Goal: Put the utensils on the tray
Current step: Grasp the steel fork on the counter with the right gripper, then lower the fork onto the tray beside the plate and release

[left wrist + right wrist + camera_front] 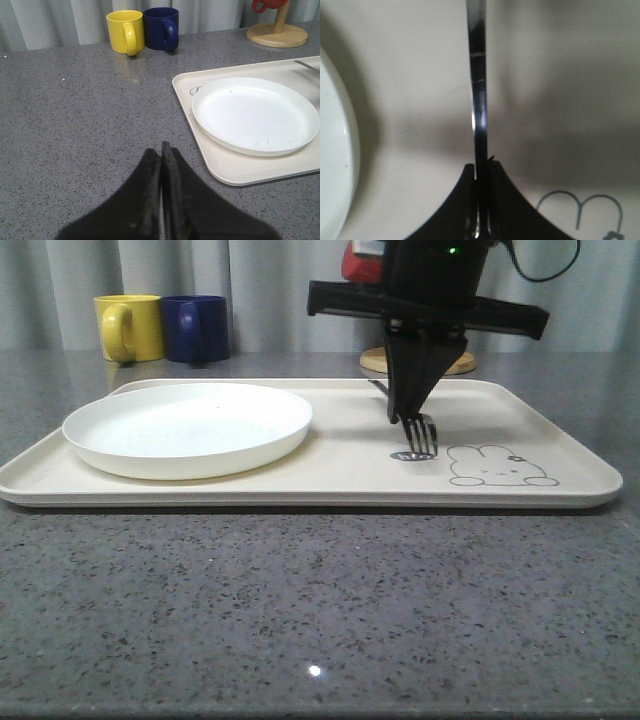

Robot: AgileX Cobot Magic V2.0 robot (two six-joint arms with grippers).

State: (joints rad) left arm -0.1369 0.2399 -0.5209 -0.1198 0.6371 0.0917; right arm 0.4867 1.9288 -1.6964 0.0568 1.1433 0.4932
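Cream tray [560, 440], rectangular, rounded corners, low rim, flat on grey speckled countertop [300, 600]; grey rabbit drawing [498, 466] printed near its right front. White round plate [188, 427] resting on left half of tray. Silver fork [420, 434] clamped between closed fingers of right gripper [410, 412], tines toward the camera and hanging just above the tray surface beside the rabbit drawing, dark printed oval directly beneath; handle sloping away behind the gripper, far end possibly touching the tray, hard to tell from the front view. Same fork seen edge-on in right wrist view, pinched in dark fingers [492, 200] over bare tray, plate rim alongside. Left gripper [161, 165] over bare countertop, off the tray's left end, fingers pressed together, nothing between them. Yellow mug [130, 328] and dark blue mug [196, 328] side by side at back left, touching or nearly so. Round wooden stand base [460, 362] behind tray, partly hidden by right arm.
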